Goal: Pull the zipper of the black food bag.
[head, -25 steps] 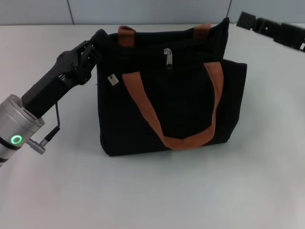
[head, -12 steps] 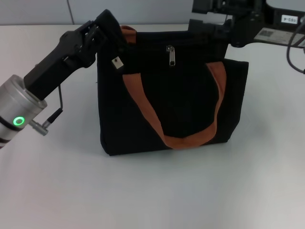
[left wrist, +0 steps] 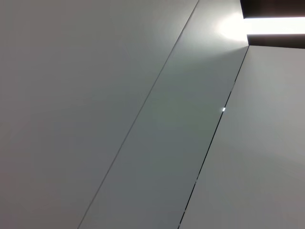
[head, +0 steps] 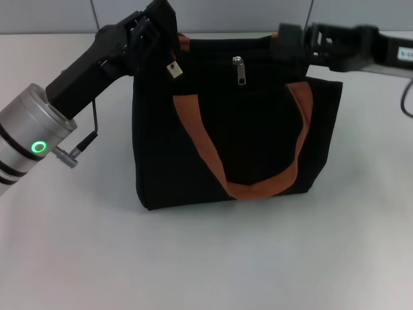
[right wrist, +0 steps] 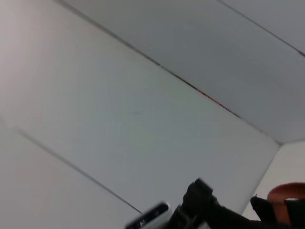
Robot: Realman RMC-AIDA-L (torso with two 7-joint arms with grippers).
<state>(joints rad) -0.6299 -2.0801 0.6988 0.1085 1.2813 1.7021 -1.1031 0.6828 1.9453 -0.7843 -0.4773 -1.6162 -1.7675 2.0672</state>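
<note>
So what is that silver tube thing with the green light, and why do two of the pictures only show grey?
That silver tube is a robot's arm. The robot has two arms, and each ends in a grabbing part. The big picture comes from a camera on its head, looking down at a white table. On it stands a black food bag with orange handles and a small silver zipper near the top. The left tool pinches the bag's top corner. The right tool reaches the other top corner; it isn't gripping yet. The grey pictures come from cameras on the wrists, which point away at plain grey panels. One catches the other arm's dark tool and a bit of orange handle.
</note>
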